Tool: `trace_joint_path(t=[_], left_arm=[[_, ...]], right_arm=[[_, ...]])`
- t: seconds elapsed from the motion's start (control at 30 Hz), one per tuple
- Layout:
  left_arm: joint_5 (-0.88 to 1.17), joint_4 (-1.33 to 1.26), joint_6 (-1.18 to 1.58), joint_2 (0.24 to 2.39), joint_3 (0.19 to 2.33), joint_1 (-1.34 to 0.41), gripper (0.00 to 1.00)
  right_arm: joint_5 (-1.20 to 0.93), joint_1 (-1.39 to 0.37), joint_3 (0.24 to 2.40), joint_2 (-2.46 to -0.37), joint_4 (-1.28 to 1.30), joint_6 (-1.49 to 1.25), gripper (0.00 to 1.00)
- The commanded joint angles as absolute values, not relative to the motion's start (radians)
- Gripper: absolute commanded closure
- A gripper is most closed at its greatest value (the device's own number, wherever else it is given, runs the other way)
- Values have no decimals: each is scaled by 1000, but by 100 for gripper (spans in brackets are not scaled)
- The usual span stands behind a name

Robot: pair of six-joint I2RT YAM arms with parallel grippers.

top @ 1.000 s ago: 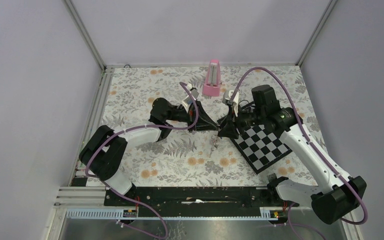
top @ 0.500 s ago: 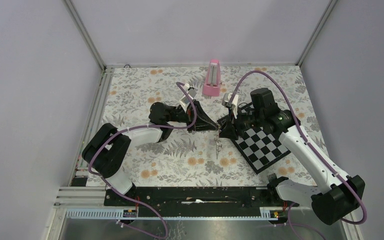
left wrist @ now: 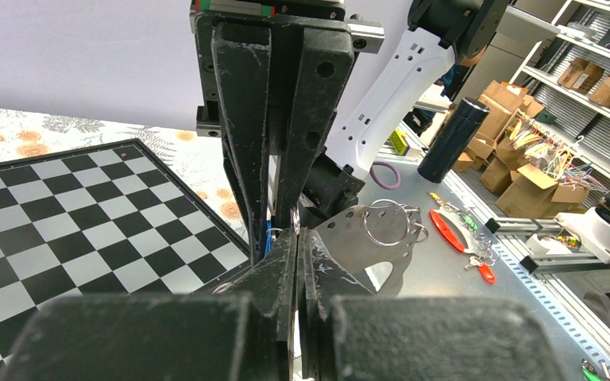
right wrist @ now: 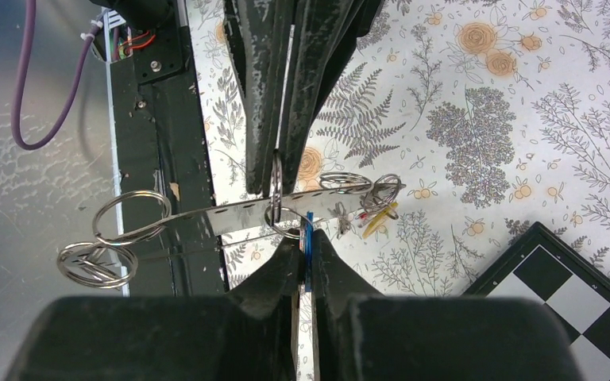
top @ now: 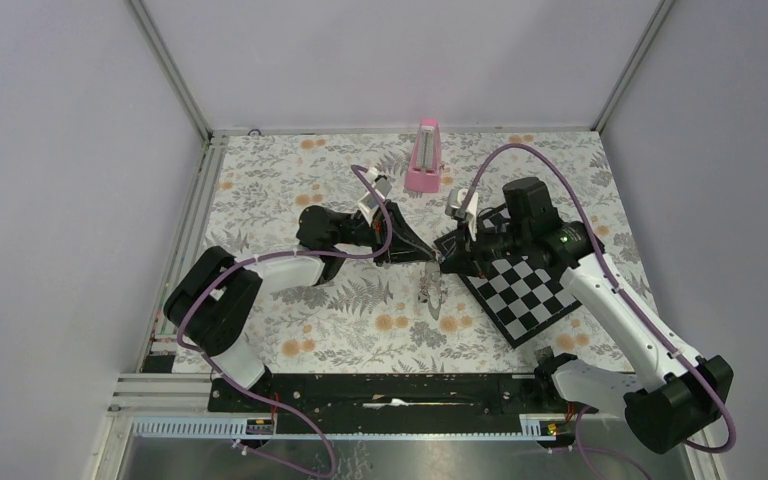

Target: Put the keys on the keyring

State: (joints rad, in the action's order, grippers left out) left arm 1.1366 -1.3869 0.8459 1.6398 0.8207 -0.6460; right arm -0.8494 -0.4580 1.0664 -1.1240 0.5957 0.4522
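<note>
The left claw [top: 422, 256] and right claw [top: 444, 262] meet tip to tip above a flowered surface [top: 280, 190]. A checkerboard [top: 525, 290] lies under the right arm, and a pink block [top: 424, 158] stands well behind. From overhead their grips are hidden, and the keyring [top: 430, 290] dangles toward the near edge. The right wrist view shows the left claw pinched on one of the keyring's silver rings and the right claw clamped on the blue key [right wrist: 307, 230]. In that view the keyring's flat strip runs crosswise, with the yellow key [right wrist: 379, 221] at one end.

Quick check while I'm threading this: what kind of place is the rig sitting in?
Probably a robot test cell inside a storeroom or workshop. Plain panel walls on metal posts box in the table, a checkerboard lies on it, and the left wrist view shows shelves and cardboard boxes beyond.
</note>
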Motion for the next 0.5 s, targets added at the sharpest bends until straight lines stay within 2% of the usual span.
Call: trace_joint_path(t=[0.0,0.47], left_arm=[[1141,-1466,827,1624,822,-640,100],[1184,-1324,682,1606,825,-638,100]], right_arm=[[-857,-455,1095,-1092,633,502,100],[-850,-456,1150,-1090,700,526,100]])
